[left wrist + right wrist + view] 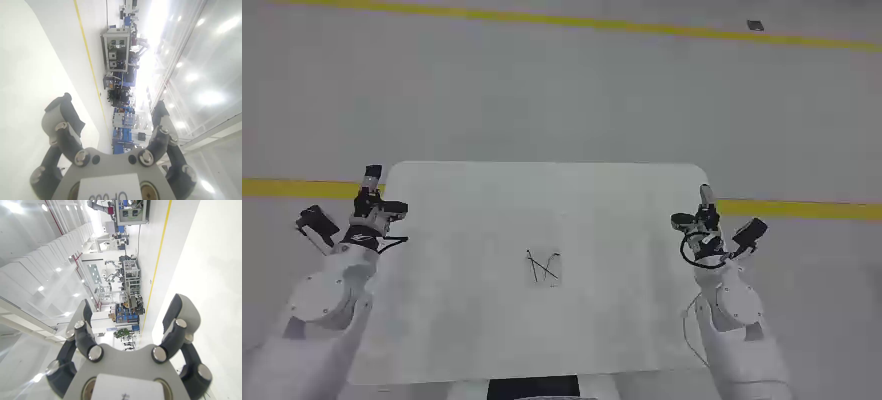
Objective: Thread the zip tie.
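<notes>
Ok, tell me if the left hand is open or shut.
Open: the left hand has its fingers spread wide apart, with nothing held between them.

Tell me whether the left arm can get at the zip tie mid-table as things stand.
Probably yes. The left gripper is open and empty at the left edge of the table, and nothing stands between it and the zip tie. Whether the arm stretches that far is a guess.

The left claw (382,192) hangs at nine o'clock, fingers spread wide, gripping nothing. The right claw (692,205), at three o'clock, gapes likewise.
</notes>
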